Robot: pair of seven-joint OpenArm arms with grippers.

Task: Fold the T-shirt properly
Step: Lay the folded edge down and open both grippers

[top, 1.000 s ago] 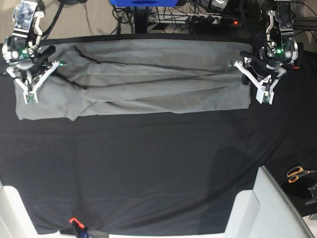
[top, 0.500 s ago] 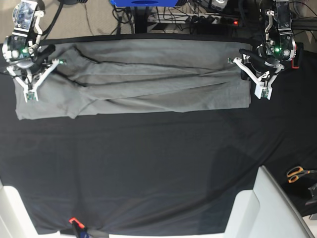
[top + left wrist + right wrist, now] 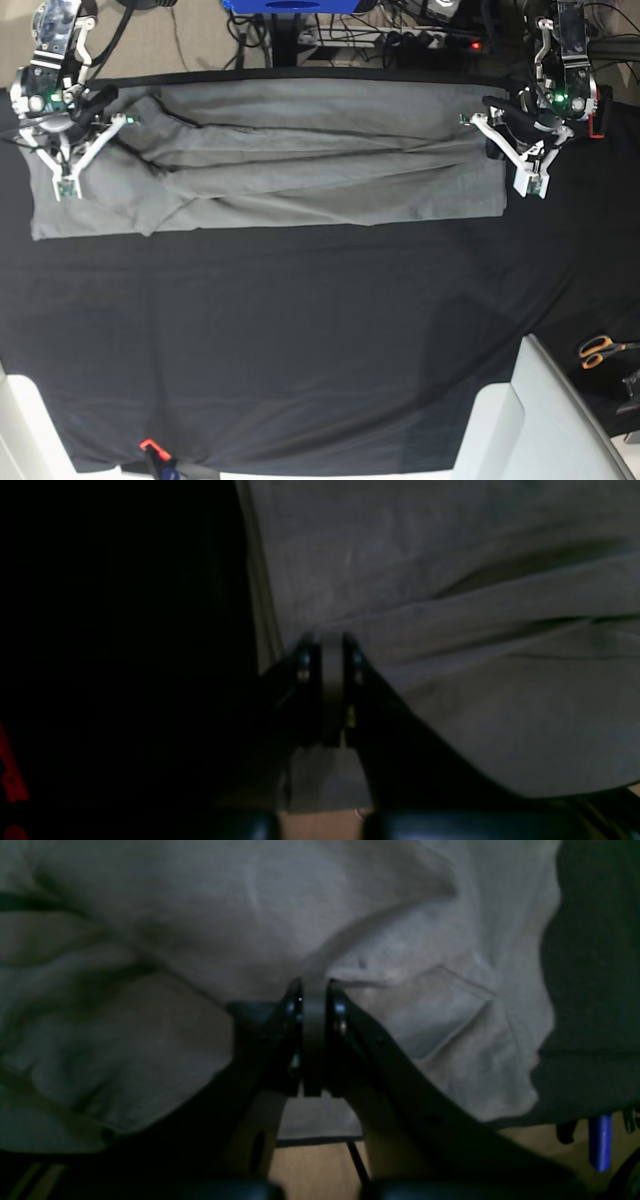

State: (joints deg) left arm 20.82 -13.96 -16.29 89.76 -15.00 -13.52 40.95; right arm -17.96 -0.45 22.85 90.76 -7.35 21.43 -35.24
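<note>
The grey T-shirt point(image 3: 300, 160) lies stretched in a long wrinkled band along the far edge of the black table cloth point(image 3: 300, 330). My left gripper point(image 3: 495, 148) is at the shirt's right end. In the left wrist view the left gripper point(image 3: 325, 645) is shut on a fold of the shirt point(image 3: 450, 555) near its hemmed edge. My right gripper point(image 3: 105, 145) is at the shirt's left end. In the right wrist view the right gripper point(image 3: 314, 987) is shut on a fold of the shirt point(image 3: 200, 915) next to a sleeve.
Orange-handled scissors point(image 3: 600, 350) lie at the right edge. A white angled object point(image 3: 540, 420) stands at the front right, and another white one at the front left corner. A small red item point(image 3: 150, 445) sits at the front edge. Cables and a blue object point(image 3: 290, 5) lie beyond the table.
Both grippers have moved a little toward the far edge, drawing the shirt's two ends with them. The shirt looks slightly more stretched.
</note>
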